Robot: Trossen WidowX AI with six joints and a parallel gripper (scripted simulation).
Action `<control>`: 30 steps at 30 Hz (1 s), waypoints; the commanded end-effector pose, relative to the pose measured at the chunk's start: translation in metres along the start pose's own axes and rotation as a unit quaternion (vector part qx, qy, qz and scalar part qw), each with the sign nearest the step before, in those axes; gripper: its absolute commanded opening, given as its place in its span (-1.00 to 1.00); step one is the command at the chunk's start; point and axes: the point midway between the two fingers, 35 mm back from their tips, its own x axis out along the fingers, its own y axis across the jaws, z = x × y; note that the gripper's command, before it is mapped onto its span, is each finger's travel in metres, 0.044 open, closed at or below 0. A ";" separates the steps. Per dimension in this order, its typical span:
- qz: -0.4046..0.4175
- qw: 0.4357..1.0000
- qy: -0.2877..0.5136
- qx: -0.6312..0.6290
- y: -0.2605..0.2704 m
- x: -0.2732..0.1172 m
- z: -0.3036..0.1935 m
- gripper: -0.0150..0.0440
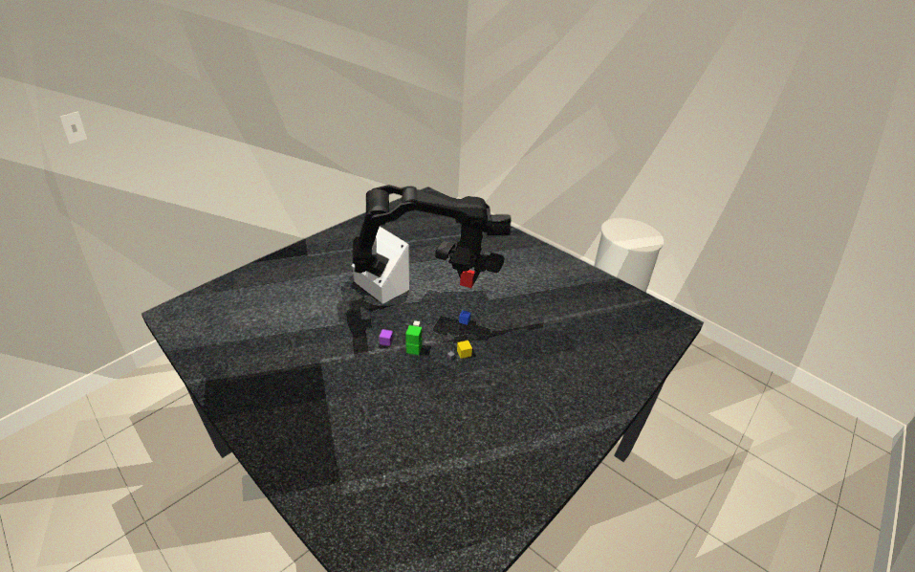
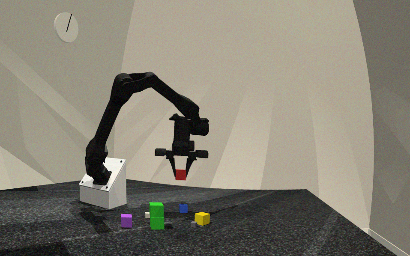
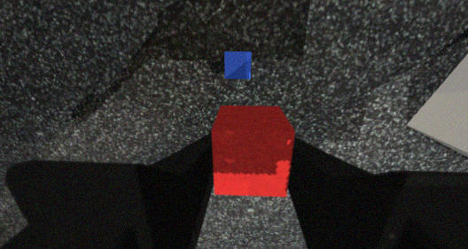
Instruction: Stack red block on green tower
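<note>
Two dark fingers of the gripper (image 2: 180, 174) pinch the red block (image 2: 180, 174) by its side faces, high above the table (image 2: 295, 222). In the wrist view the block (image 3: 252, 151) sits square between the fingers, seemingly held near their tips. The gripper points straight down.

Directly below lies the blue block (image 3: 237, 65). The green tower (image 2: 157, 215), two cubes high, stands to the exterior view's left of the gripper, well apart and far lower. A purple block (image 2: 126, 220) sits beside the tower on one side, a yellow block (image 2: 202, 218) on the other. A small white bit (image 2: 147, 215) lies just behind the tower, and a small grey bit (image 2: 193, 224) is by the yellow block.

Risks, as I judge them: the hold looks shallow, so a quick sideways swing could let the red block slip or twist. Coming in too low would drive block or fingers into the tower's side and topple it. Letting go off-centre, or from too high, could tip the red block off or jolt the top cube. Fingers spreading wide at release might also brush the tower.

No brand, label or writing can be read anywhere; the round wall clock (image 2: 66, 27) shows only a hand.
</note>
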 end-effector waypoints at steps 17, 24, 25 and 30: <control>0.006 1.000 0.009 0.002 -0.020 -0.008 0.109 -0.49; 0.004 1.000 0.016 0.006 -0.039 -0.006 0.146 -0.49; 0.004 1.000 0.017 0.007 -0.042 -0.006 0.151 -0.49; 0.003 1.000 0.012 0.007 -0.057 -0.004 0.176 -0.49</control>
